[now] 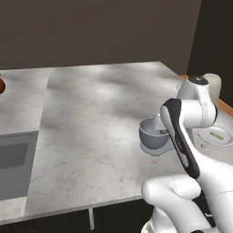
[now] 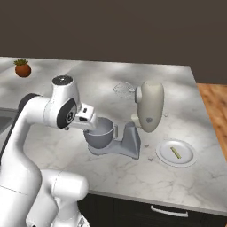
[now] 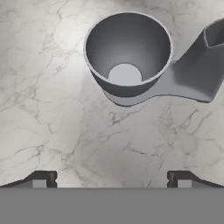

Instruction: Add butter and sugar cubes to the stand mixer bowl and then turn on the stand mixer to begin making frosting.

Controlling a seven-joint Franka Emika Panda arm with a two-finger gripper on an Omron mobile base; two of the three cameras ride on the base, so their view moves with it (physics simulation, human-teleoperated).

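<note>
The hand [image 3: 112,177] is seen spread wide and empty, its two dark fingertips [image 3: 43,178] standing far apart at the bottom of the hand view with only marbled tabletop [image 3: 52,122] between them. It is held above the tabletop just beside the stand mixer bowl [image 3: 127,52], which is seated on the grey base of the stand mixer [image 2: 133,128]. The bowl is seen to be empty: only its pale round bottom shows inside.

The mixer's cream head [image 2: 150,106] is tilted up and back, with the wire whisk [image 2: 123,90] lifted clear of the bowl, so the bowl is left open from above. The butter [image 2: 175,152] is found lying on the flat white plate [image 2: 165,156], just to the far side of the mixer from the arm, well apart from the hand. A small pale cube [image 2: 150,158], possibly sugar, is seen on the tabletop just beside the plate; it is too small for this to be told with certainty.

The task is judged to be at its first step, with nothing yet added and nothing grasped. For the next move, the hand would need to be carried across past the mixer to the plate, lowered over the thin bar, and closed on it along its narrow sides. Care would be called for, since the bar is small and lies flat on the plate.
</note>
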